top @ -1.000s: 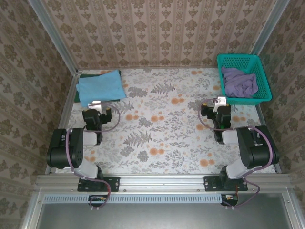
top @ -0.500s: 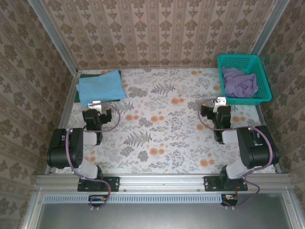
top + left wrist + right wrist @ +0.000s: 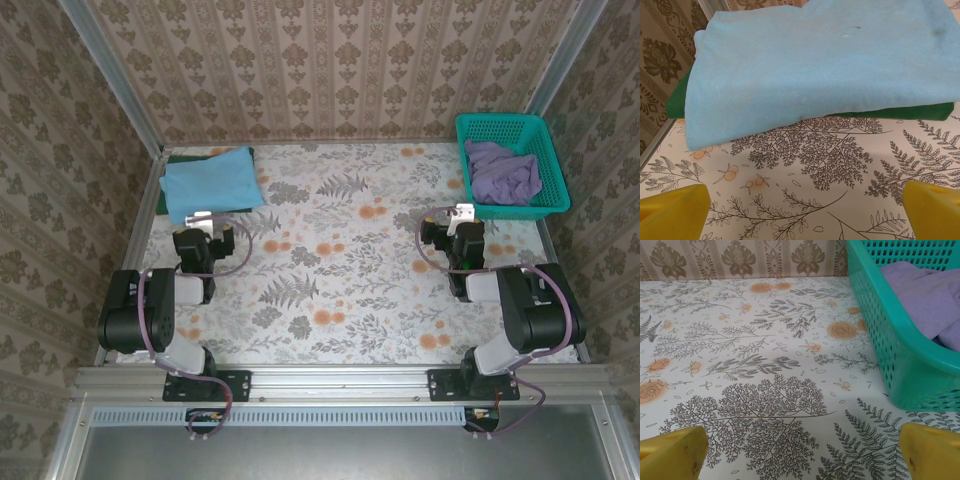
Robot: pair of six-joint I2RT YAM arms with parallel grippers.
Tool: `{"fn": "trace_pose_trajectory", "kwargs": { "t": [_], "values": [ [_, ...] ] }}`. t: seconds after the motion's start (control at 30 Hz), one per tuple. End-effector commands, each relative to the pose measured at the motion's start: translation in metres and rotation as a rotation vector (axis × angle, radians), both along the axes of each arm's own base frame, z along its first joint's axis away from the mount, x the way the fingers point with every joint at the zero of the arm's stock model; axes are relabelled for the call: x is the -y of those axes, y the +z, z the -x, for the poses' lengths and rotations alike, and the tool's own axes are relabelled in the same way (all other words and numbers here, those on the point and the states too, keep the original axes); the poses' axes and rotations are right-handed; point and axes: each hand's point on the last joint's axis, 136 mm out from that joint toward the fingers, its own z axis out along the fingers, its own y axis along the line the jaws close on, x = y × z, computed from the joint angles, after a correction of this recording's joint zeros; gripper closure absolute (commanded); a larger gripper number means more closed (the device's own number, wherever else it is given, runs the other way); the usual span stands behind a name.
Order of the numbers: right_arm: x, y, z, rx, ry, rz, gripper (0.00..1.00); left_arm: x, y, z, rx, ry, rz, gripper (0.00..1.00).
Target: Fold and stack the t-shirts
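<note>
While both arms sit folded back near their bases at the near edge, a floral-printed tabletop (image 3: 340, 260) stretches out ahead of them, enclosed by wallpapered walls (image 3: 330, 60).

At the far left corner lies a light blue t-shirt (image 3: 212, 182), folded into a flat rectangle. It rests on top of a dark green t-shirt (image 3: 164, 196), also folded, whose edges peek out along the left and far sides. From the left wrist camera, the light blue t-shirt (image 3: 815, 65) covers most of the dark green t-shirt (image 3: 900, 111), and a green strip shows under its near edge.

At the far right corner stands a teal mesh basket (image 3: 505, 120). A purple t-shirt (image 3: 500, 172) lies crumpled inside it. From the right wrist camera, the teal mesh basket (image 3: 890, 340) sits to the right, with the purple t-shirt (image 3: 930, 295) heaped within.

Just short of the folded stack, the left pincer (image 3: 204, 220) points toward it, spread wide and holding nothing; its yellow fingers (image 3: 670, 210) sit far apart above the bare tabletop. Close to the basket's near side, the right pincer (image 3: 462, 216) is likewise spread wide and holds nothing.
</note>
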Motion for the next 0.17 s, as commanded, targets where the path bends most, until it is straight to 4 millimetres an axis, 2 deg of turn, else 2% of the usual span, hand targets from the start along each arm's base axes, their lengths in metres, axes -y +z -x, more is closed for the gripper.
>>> {"fn": "trace_pose_trajectory", "kwargs": {
  "t": [0.0, 0.13],
  "values": [
    [-0.0029, 0.0021, -0.0017, 0.004, 0.018, -0.027, 0.0, 0.0037, 0.0134, -0.0072, 0.045, -0.008, 0.022, 0.0],
    [-0.0035, 0.0025, -0.0008, 0.008, 0.021, -0.026, 0.0, 0.004, 0.0134, -0.0072, 0.045, -0.009, 0.022, 0.0]
  ]
}}
